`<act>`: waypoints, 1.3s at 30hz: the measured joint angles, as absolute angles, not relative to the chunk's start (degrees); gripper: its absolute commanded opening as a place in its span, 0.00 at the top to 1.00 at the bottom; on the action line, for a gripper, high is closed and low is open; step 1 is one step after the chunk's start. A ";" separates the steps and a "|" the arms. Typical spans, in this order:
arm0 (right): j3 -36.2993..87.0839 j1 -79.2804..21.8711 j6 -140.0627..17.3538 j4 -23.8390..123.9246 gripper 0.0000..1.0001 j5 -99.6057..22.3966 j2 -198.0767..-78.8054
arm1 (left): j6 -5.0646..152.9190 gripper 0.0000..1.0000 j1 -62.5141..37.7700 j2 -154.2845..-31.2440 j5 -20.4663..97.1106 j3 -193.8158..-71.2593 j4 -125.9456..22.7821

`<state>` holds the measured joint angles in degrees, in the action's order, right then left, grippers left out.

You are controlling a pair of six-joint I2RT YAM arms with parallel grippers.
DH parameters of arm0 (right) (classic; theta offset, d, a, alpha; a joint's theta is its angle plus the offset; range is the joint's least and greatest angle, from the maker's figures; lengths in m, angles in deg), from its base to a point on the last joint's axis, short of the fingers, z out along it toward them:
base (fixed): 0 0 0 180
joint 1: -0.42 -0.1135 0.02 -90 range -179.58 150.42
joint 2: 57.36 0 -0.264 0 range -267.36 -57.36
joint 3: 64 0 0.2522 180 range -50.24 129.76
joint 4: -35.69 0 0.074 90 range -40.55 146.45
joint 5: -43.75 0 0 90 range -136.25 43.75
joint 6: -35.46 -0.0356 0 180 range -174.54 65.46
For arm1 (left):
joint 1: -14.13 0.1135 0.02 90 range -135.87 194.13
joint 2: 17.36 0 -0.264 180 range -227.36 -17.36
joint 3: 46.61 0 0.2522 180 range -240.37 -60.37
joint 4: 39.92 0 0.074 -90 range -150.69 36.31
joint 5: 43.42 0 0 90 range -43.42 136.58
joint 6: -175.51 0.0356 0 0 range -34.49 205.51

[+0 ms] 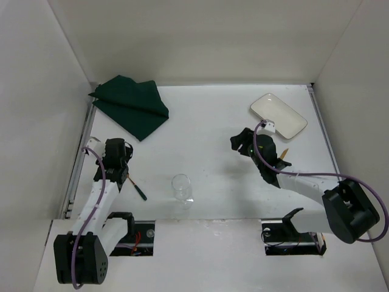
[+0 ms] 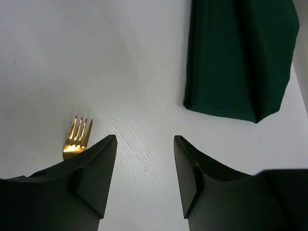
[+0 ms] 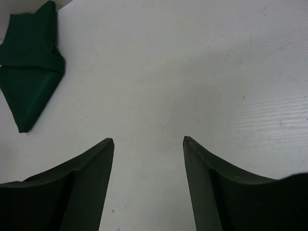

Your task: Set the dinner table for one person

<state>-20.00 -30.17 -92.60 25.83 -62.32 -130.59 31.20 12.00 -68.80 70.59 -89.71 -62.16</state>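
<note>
Nothing looks set yet — the folded placemat (image 1: 130, 104), plate (image 1: 278, 115), glass (image 1: 180, 185) and fork (image 2: 77, 137) lie scattered on the dinner table (image 1: 206, 121). The left gripper (image 2: 144, 139) and right gripper (image 3: 148, 140) gape empty.

Place: a robot test cell in a lab, not a dining room.
Enclosure: plain white panels (image 1: 200, 36) box in the dinner table (image 1: 213, 152) on three sides.
Machines: a left arm (image 1: 100, 188) and a right arm (image 1: 298, 182) are bolted at the near edge, with a purple cable (image 1: 310, 175) looped along the right one (wiring shows in the cut-outs (image 1: 141, 237) by the bases).
Props: a green cloth (image 1: 130, 104), a glass (image 1: 180, 187), a white dish (image 1: 279, 114) and a gold fork (image 2: 77, 137) lie scattered on the bare matte top.
Light: even, flat and with faint, soft shadows.
</note>
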 measured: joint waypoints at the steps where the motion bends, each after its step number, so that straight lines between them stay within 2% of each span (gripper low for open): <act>1: -20.00 -30.14 -92.71 25.83 0.35 -62.32 -130.61 | 31.27 0.51 12.00 -69.28 70.57 -89.71 -62.02; 7: -20.00 -30.01 -92.91 25.72 0.35 -62.32 -130.92 | 31.23 0.53 11.97 -72.67 70.59 -89.76 -57.94; 10: -20.00 -30.01 -92.89 25.83 0.44 -62.30 -131.58 | 31.16 0.54 11.19 -77.96 70.83 -91.00 -55.38; 11: -20.00 -30.01 -92.89 25.81 0.51 -62.28 -131.64 | 31.25 0.54 10.49 -80.45 71.05 -92.16 -54.64; 14: -20.00 -30.01 -92.63 25.77 0.81 -62.19 -131.66 | 32.12 0.53 7.62 -88.16 72.36 -97.38 -52.23; 16: -20.00 -30.01 -92.84 25.90 0.87 -61.99 -131.71 | 33.21 0.52 5.94 -93.52 73.52 -102.45 -50.90; 19: -19.96 -30.01 -93.11 26.31 0.84 -61.43 -131.73 | 34.77 0.51 4.15 -101.98 74.88 -111.70 -49.00; 23: -19.96 -30.01 -93.39 26.31 0.55 -61.32 -131.77 | 36.06 0.51 2.49 -112.40 75.05 -122.32 -47.12; 26: -19.96 -30.01 -93.32 26.27 0.46 -61.14 -132.08 | 36.62 0.51 1.59 -119.77 74.37 -128.73 -47.07; 29: -19.96 -30.01 -93.17 26.29 0.43 -60.99 -132.19 | 36.82 0.51 1.02 -126.15 73.81 -133.36 -47.16; 35: -19.57 -30.01 -93.11 26.31 0.43 -60.55 -133.76 | 36.80 0.51 0.85 -135.83 73.43 -140.09 -48.60; 37: -19.22 -30.17 -93.06 26.36 0.43 -60.33 -134.57 | 36.82 0.56 0.85 -138.35 72.89 -142.23 -48.73; 39: -18.82 -30.41 -92.91 26.40 0.43 -60.16 -135.20 | 36.69 0.66 0.85 -140.12 71.49 -143.87 -48.56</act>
<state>-18.82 -30.41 -92.91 26.40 -60.16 -135.20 36.69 0.85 -140.12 71.49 -143.87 -48.56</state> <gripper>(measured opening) 0.570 0.417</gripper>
